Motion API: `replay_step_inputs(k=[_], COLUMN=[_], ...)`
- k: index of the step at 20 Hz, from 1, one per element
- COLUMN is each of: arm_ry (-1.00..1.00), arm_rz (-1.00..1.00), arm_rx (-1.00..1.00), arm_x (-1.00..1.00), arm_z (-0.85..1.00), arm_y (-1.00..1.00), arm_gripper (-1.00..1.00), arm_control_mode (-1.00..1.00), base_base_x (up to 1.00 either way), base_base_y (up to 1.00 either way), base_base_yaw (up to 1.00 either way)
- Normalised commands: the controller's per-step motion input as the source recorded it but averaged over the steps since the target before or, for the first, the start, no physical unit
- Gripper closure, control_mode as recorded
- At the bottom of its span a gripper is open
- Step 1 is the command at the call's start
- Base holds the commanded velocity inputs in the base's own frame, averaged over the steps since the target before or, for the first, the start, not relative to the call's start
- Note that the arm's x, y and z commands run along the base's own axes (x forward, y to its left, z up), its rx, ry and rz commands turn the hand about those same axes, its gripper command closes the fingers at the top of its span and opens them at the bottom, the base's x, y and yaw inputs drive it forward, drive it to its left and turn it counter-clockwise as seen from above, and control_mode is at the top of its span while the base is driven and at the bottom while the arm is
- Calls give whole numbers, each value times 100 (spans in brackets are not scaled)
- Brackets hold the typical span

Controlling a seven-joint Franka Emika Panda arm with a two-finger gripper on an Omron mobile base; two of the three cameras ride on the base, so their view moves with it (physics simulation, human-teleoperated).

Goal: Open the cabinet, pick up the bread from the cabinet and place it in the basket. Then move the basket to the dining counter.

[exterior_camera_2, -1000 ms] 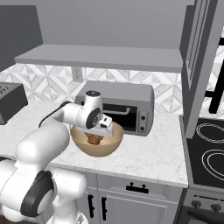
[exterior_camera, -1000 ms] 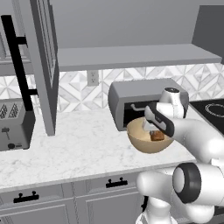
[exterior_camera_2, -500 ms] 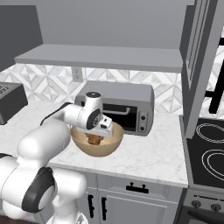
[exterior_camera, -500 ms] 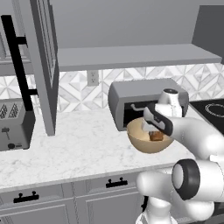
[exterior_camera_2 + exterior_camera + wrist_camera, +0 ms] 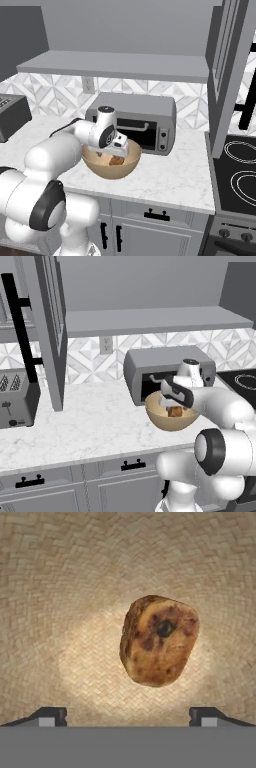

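Note:
The tan basket stands on the marble counter in front of the toaster oven. The small brown bread lies on its bottom. My gripper hangs just above the basket's rim, pointing down into it. It is open, apart from the bread. In the hand view the bread rests on the woven basket floor, and my gripper has its tips spread wide below it. From the right, the basket, bread and gripper line up the same way. The cabinet door stands open. The dining counter is out of view.
A grey toaster oven sits right behind the basket. A toaster stands at the counter's left end and a black stovetop lies to the right. The open cabinet door's edge hangs over the counter.
My hand has shifted only slightly above the basket. The bread stays lying in the basket bottom.

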Motion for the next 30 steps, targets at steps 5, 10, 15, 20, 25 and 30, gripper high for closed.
replay_step_inputs(k=[5,10,15,20,25,30], arm_ry=[0,0,0,0,0,3], arm_rz=[0,0,0,2,13,16], arm_rx=[0,0,0,-2,-12,-20], arm_x=[-16,-50,-83,-87,-63,-18], arm_z=[34,54,36,17,22,26], arm_y=[0,0,-4,15,20,25], arm_gripper=[-100,-100,-100,-100,-100,-100], arm_control_mode=[-100,-100,-100,-100,-100,-100], base_base_x=[0,0,0,0,0,0], base_base_y=[0,0,0,0,0,0], base_base_yaw=[0,0,0,0,0,0])
